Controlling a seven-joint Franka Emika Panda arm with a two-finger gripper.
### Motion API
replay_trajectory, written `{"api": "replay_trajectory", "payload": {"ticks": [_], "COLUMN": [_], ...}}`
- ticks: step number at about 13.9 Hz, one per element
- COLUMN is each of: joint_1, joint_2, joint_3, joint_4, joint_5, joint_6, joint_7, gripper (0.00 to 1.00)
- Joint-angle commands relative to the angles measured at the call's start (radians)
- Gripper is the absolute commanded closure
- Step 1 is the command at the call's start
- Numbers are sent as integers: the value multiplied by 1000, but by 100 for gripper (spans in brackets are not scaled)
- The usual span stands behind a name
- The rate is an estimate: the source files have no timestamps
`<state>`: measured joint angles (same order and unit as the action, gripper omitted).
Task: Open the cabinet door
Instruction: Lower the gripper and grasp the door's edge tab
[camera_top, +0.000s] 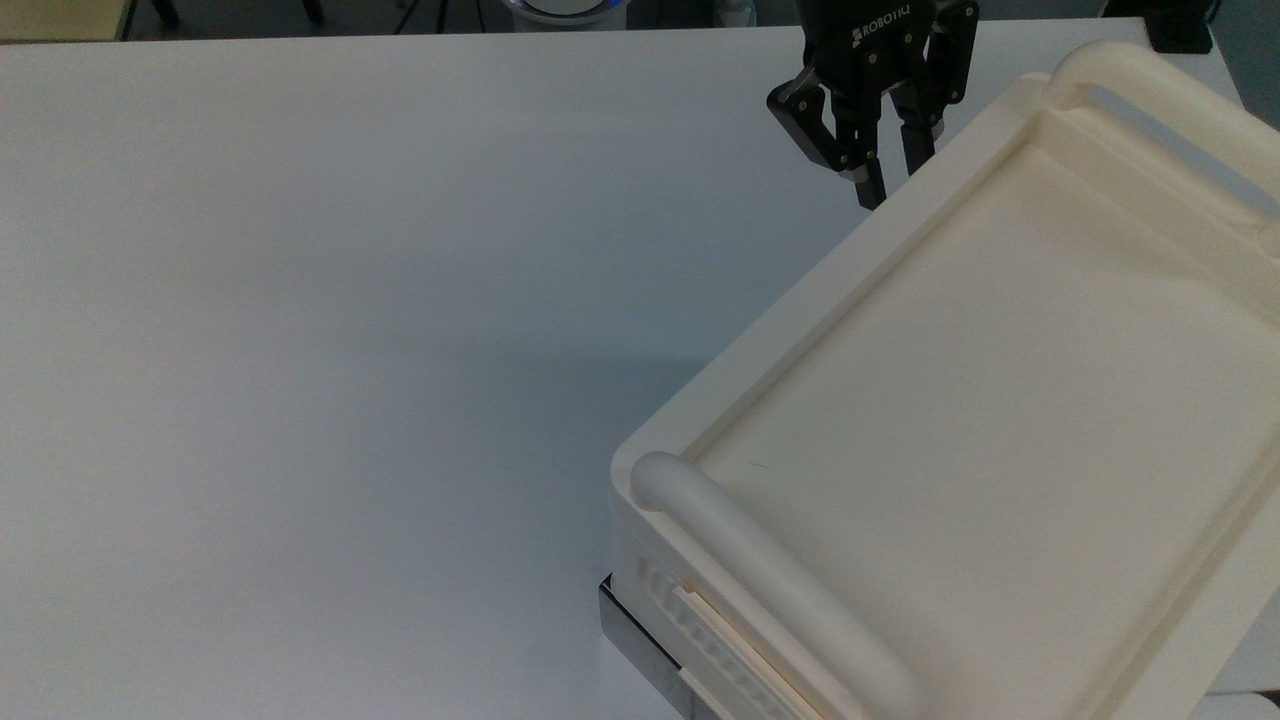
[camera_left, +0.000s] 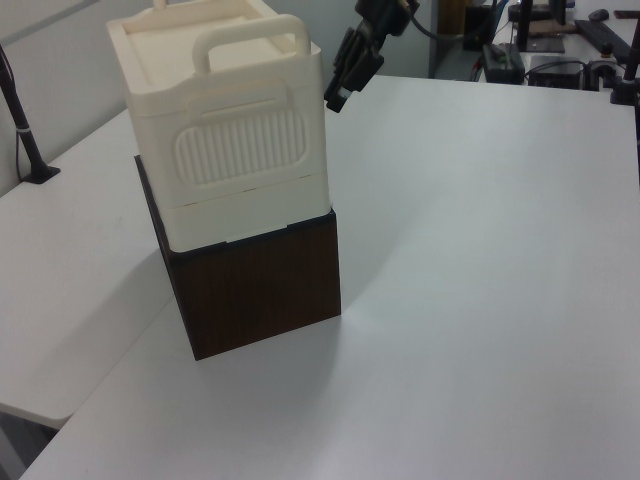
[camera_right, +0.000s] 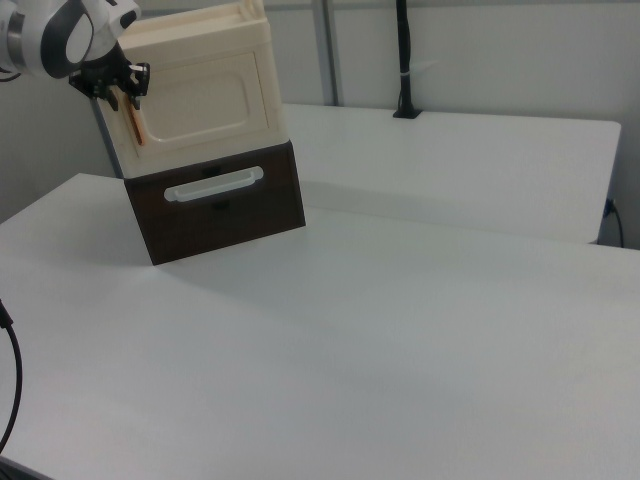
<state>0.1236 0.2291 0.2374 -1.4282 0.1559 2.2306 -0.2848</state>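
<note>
The cream cabinet (camera_top: 1000, 400) stands on a dark brown box (camera_left: 260, 285). Its door (camera_right: 205, 100) is a cream panel that faces the camera in the right view and lies flat against the cabinet. A small copper-coloured bar handle (camera_right: 137, 124) sits near the door's left end in the right view. My gripper (camera_top: 893, 178) is open beside the cabinet's upper left edge in the top view, one finger partly hidden behind the rim. In the right view my gripper (camera_right: 122, 95) hangs just above the copper handle. In the left view my gripper (camera_left: 338, 92) is close to the cabinet's right corner.
The white table (camera_top: 350, 350) stretches wide to the top view's left. The brown box has a cream drawer handle (camera_right: 213, 185). Thick cream tube handles (camera_top: 780, 590) run along the cabinet's top. A black pole (camera_right: 403, 60) stands on the far table in the right view.
</note>
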Motion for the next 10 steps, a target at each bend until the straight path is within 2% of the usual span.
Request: {"api": "replay_trajectory", "payload": {"ticks": [1, 5, 9, 10], "joint_1": [7, 7, 7, 7], "joint_2": [29, 45, 49, 49], "joint_3": [-4, 16, 17, 19], "joint_4": [25, 25, 18, 18], "joint_5": [13, 10, 13, 14], "joint_6": [44, 93, 124, 127], "joint_7": [12, 32, 65, 70], "gripper": [61, 63, 99, 100]}}
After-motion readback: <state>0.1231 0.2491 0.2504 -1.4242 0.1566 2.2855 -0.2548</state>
